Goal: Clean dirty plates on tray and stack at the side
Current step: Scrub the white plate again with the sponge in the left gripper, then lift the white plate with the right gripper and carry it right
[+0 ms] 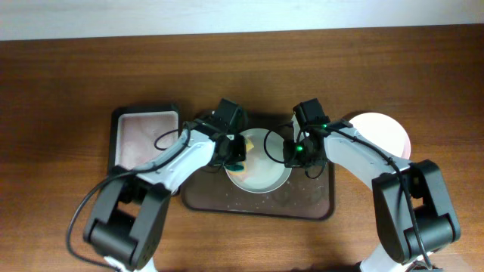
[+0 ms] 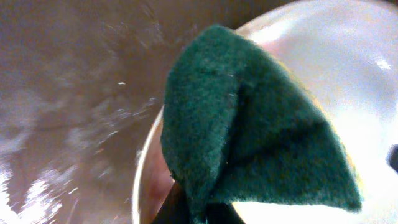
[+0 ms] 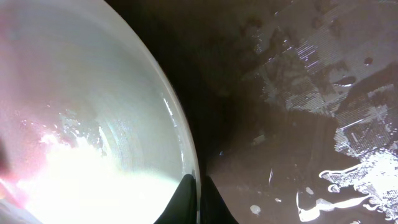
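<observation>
Green sponge (image 2: 249, 143) sits squeezed in the left gripper (image 1: 235, 154), over a plate (image 1: 261, 175) on the tray (image 1: 302, 202). The right gripper (image 1: 291, 155) pinches the plate's rim. If the sponge pushes hard, the wet rim may slip free and the plate could slide.

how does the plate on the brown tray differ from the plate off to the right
The tray plate lies inside the dark brown tray; the side plate lies on the table outside it. The right gripper pinches the tray plate's rim and the left gripper holds a green sponge over it; no gripper touches the side plate. The tray plate looks faintly greenish, the side plate pinkish. Both are round and pale.
</observation>
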Robot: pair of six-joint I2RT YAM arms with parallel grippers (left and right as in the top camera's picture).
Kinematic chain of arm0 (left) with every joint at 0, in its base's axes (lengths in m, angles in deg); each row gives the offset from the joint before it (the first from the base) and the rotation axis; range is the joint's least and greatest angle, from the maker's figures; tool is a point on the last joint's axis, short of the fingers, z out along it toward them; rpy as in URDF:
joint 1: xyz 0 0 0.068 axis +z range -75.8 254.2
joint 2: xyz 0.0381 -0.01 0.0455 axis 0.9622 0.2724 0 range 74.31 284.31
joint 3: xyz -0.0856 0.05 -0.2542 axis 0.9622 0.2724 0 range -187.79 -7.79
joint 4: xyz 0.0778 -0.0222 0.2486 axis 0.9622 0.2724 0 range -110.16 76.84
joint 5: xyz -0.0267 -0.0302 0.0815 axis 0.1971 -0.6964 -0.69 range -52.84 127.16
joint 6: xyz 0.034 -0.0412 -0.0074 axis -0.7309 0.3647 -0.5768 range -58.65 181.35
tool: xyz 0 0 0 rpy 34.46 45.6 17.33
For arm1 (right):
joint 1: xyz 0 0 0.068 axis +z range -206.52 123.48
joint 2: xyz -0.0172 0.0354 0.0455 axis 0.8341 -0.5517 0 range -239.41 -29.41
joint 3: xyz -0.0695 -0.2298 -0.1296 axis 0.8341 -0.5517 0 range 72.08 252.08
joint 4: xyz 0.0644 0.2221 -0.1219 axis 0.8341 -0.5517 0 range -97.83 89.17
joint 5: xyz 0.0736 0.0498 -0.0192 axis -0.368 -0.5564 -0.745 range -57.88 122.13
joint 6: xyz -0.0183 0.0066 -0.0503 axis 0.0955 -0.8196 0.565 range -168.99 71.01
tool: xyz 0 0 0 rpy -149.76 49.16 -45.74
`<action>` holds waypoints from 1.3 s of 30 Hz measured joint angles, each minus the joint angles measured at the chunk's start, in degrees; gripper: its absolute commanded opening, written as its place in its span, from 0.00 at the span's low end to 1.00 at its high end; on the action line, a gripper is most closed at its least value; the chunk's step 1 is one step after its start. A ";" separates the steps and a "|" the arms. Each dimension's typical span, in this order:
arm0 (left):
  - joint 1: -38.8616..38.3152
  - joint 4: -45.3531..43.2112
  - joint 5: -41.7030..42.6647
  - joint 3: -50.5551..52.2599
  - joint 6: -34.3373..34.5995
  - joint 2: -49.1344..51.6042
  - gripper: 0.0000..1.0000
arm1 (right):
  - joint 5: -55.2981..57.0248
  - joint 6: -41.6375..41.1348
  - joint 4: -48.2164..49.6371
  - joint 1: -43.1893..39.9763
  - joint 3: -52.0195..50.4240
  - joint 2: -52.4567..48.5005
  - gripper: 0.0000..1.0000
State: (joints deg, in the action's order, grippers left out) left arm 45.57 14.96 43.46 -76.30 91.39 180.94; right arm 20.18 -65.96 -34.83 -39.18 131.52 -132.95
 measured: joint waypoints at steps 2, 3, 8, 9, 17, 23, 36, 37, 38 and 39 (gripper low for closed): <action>0.44 0.85 -1.77 -0.98 -0.57 -3.19 0.00 | 0.00 -0.02 -0.09 0.00 0.02 0.00 0.04; 0.87 1.20 -2.47 -1.51 -0.83 -5.20 0.00 | 0.02 -0.04 -0.11 0.00 0.02 0.00 0.05; 3.91 7.74 -4.39 -3.56 -1.73 -14.23 0.00 | 0.50 -0.15 -0.68 0.00 -0.11 -0.02 0.22; 5.11 10.45 -5.20 -3.61 -1.79 -14.62 0.00 | 0.63 -0.17 -0.59 0.00 -0.11 -0.02 0.20; 15.63 16.24 -9.05 -3.54 -9.16 -14.36 0.00 | -0.90 -0.39 -0.68 -0.02 -0.09 -0.02 0.04; 23.74 16.09 -9.88 -1.51 -14.19 -14.01 0.00 | -1.70 -0.37 -1.88 -0.02 0.28 0.09 0.04; 29.03 2.62 -10.01 1.25 -19.80 -3.91 0.00 | 18.56 3.63 -10.27 0.31 7.15 14.75 0.04; 29.03 2.29 -9.97 1.25 -19.80 -3.52 0.00 | 20.57 4.20 -10.43 0.55 7.15 15.19 0.04; 29.03 2.05 -9.70 1.25 -19.82 -2.99 0.00 | 23.61 5.03 -10.45 1.27 7.15 15.56 0.04; 29.03 1.75 -9.09 1.25 -19.82 -1.97 0.00 | 26.71 5.57 -10.43 2.32 7.15 15.72 0.04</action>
State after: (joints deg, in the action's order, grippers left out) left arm 74.60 16.71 34.37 -75.05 71.56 178.97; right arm 46.89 -60.39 -45.25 -36.86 138.67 -117.24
